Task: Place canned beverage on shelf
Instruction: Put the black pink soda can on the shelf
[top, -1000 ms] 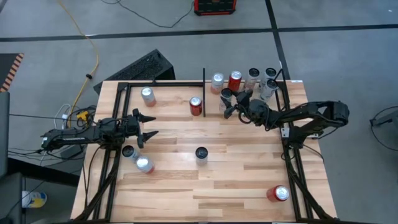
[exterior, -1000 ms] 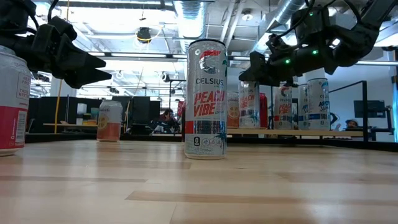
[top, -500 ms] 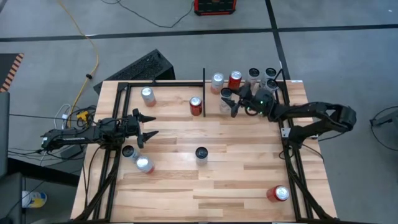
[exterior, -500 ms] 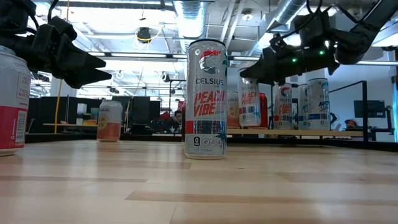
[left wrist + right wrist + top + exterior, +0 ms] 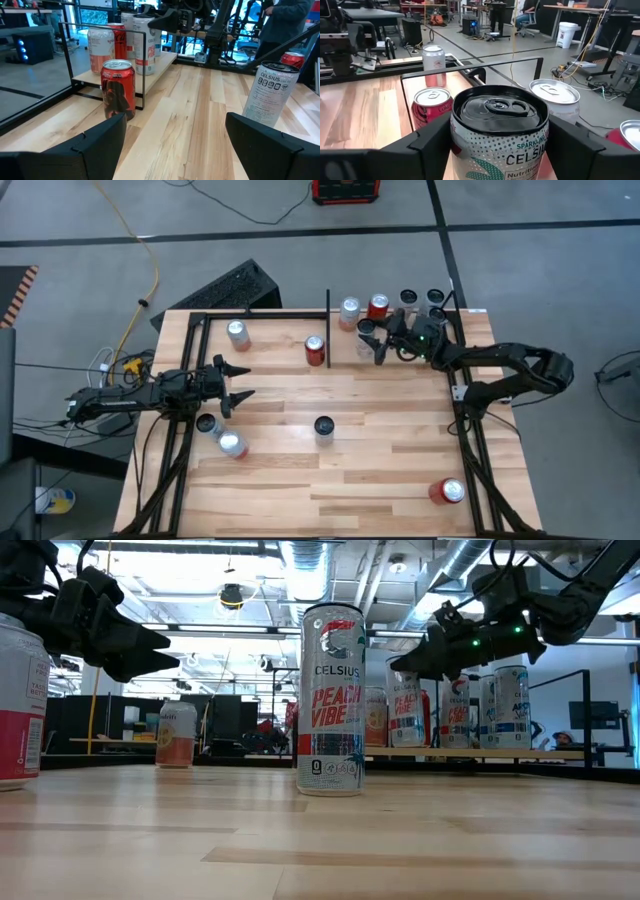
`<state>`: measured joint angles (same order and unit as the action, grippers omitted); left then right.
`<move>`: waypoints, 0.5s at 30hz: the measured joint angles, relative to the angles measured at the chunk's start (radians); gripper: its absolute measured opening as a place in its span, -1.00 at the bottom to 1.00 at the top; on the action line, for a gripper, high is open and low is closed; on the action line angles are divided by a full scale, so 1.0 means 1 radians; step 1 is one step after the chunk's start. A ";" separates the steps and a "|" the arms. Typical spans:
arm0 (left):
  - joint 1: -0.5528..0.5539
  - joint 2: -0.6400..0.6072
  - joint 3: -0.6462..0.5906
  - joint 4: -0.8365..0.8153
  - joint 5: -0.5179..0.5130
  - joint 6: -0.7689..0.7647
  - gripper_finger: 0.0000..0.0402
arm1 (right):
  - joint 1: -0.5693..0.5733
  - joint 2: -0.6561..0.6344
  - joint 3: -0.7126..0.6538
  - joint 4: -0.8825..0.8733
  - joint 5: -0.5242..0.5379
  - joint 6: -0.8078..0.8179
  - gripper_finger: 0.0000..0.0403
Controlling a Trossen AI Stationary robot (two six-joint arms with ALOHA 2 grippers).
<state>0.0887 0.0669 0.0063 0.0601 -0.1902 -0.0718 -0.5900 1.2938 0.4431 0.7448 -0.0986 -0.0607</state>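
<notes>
A white Celsius can [image 5: 500,135] stands between the fingers of my right gripper [image 5: 368,342], which is shut on it at the shelf [image 5: 455,312] in the table's far right corner. Other cans [image 5: 378,307] stand on the shelf around it. In the low view the held can [image 5: 405,710] shows under the gripper [image 5: 420,655]. My left gripper [image 5: 232,380] waits open and level near the table's left edge, with nothing between its fingers. My right gripper pinches the can's upper wall [image 5: 462,137] between its two fingers, one on each side, just under the rim. The fingers lie level and come from the table's right. The can leans a little toward the table's left, its bottom [image 5: 405,743] level with the shelved cans; whether it rests on the plank I cannot tell.
A red can [image 5: 315,350] stands on the table beside the shelf's black divider bar [image 5: 328,310]. A Peach Vibe can [image 5: 324,426] is at mid-table, two cans [image 5: 232,444] stand near my left gripper, one [image 5: 238,333] at the far left, and a red one [image 5: 447,491] at the near right.
My right hand has swung toward the table's far edge and turned, so its gripper now points more level and more toward the table's left. The held can has tilted a little toward the table's left and shifted only slightly among the shelved cans.
</notes>
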 joint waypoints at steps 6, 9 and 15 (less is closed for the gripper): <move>0.000 0.000 0.000 0.000 0.000 0.000 0.63 | 0.000 0.002 0.000 -0.009 -0.009 -0.002 0.68; 0.000 0.000 0.000 0.000 0.000 0.000 0.63 | 0.000 0.002 0.000 -0.007 -0.010 0.007 0.71; 0.000 0.000 0.000 0.000 0.000 0.000 0.63 | 0.000 -0.011 -0.001 -0.008 -0.009 0.007 0.70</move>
<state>0.0887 0.0669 0.0067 0.0601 -0.1902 -0.0719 -0.5900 1.2824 0.4419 0.7373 -0.1074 -0.0540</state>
